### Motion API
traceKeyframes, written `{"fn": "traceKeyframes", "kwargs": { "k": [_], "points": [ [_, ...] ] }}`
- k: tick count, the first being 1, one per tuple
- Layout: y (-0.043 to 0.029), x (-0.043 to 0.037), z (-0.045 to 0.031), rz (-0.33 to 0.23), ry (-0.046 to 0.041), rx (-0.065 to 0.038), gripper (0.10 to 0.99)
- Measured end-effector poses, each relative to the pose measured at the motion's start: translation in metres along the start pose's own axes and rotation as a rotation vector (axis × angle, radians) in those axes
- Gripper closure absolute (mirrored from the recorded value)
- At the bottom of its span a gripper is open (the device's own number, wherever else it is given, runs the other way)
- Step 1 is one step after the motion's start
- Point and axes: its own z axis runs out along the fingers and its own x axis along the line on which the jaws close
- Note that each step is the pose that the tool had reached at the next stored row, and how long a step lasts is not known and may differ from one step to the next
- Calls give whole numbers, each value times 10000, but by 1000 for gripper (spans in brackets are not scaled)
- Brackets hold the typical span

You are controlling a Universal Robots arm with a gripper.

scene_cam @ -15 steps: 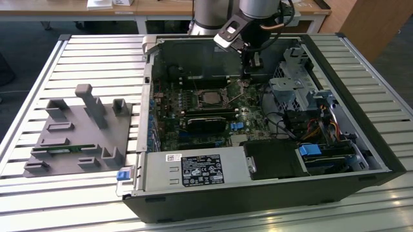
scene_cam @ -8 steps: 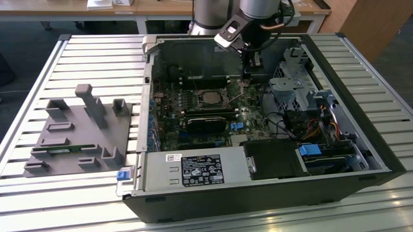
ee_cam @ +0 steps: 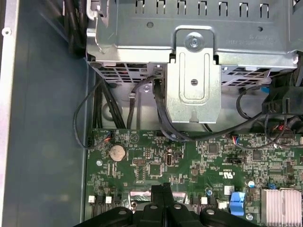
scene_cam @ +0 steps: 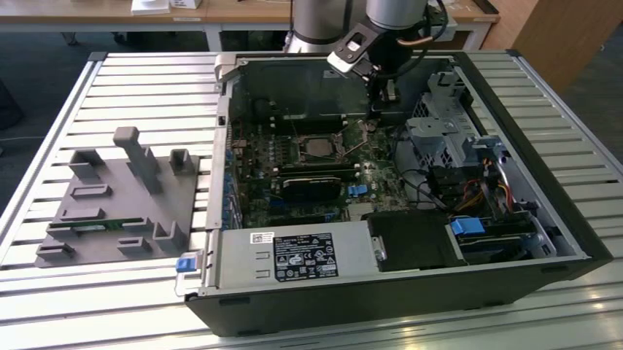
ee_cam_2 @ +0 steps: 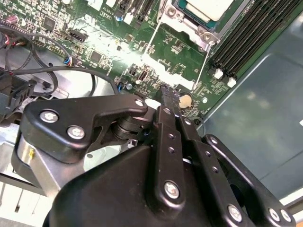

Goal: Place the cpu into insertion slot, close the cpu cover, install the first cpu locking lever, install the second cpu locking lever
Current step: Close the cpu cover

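The open computer case (scene_cam: 545, 182) lies on a slatted table. In the second wrist view the cpu (ee_cam_2: 208, 7) shows its silvery top inside the insertion slot, with the silver cpu cover (ee_cam_2: 182, 15) lying as a frame around it. Two thin metal locking levers (ee_cam_2: 152, 35) (ee_cam_2: 202, 66) run out from the socket over the green board. In the exterior view the insertion slot (scene_cam: 319, 149) sits mid-board, and my gripper (scene_cam: 374, 115) hangs to its right, pointing down. Its fingertips (ee_cam_2: 166, 90) are pressed together just above the board near the lever ends, with nothing seen between them. Gripper (ee_cam: 163, 189).
A grey fixture block (scene_cam: 117, 197) stands on the exterior view's left. Inside the case are the power supply (scene_cam: 282, 255), memory modules (scene_cam: 314, 177), a metal drive cage (ee_cam: 194, 80) with black cables (ee_cam: 161, 118), a coin battery (ee_cam: 117, 151) and a finned heat sink (ee_cam: 284, 203).
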Motion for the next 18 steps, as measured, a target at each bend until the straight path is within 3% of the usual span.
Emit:
{"fn": "traceKeyframes", "kwargs": {
  "k": [18],
  "points": [
    [58, 10, 90, 0, -1, 38, 980]
  ]
}}
